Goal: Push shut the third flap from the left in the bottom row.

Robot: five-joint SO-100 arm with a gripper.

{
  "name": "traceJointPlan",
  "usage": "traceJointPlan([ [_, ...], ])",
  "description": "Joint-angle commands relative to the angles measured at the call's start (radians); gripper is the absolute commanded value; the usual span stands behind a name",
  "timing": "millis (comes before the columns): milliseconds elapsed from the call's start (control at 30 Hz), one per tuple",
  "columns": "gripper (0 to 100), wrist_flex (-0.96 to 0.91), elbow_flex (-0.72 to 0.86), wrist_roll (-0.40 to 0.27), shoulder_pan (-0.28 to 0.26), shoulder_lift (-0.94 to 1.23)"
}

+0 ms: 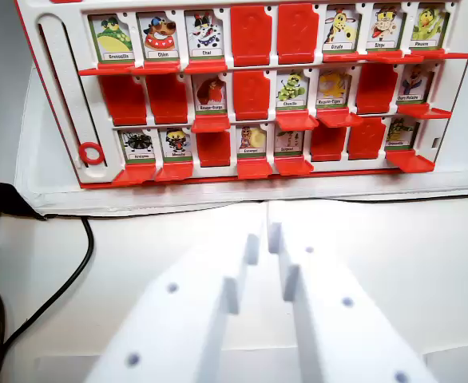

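We see the white gripper (pixel 264 239) low in the wrist view, its jaws nearly together with only a thin gap and nothing between them. It sits apart from the red game board (pixel 250 92), whose bottom row's third flap (pixel 213 148) shows red.

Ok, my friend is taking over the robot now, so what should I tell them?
Gripper: shut or nearly so, empty, over the white table, short of the board.
Third flap from the left, bottom row: shows plain red with no picture, unlike the open Mouette flap beside it.
Done: that flap looks shut.
Left: probably only a check.
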Motion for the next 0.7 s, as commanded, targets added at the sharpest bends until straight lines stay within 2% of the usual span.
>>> traceJointPlan([
  [0, 0, -0.034, -0.12, 0.009, 0.005, 0.021],
  [667, 0, -0.043, -0.112, 0.009, 0.006, 0.021],
])
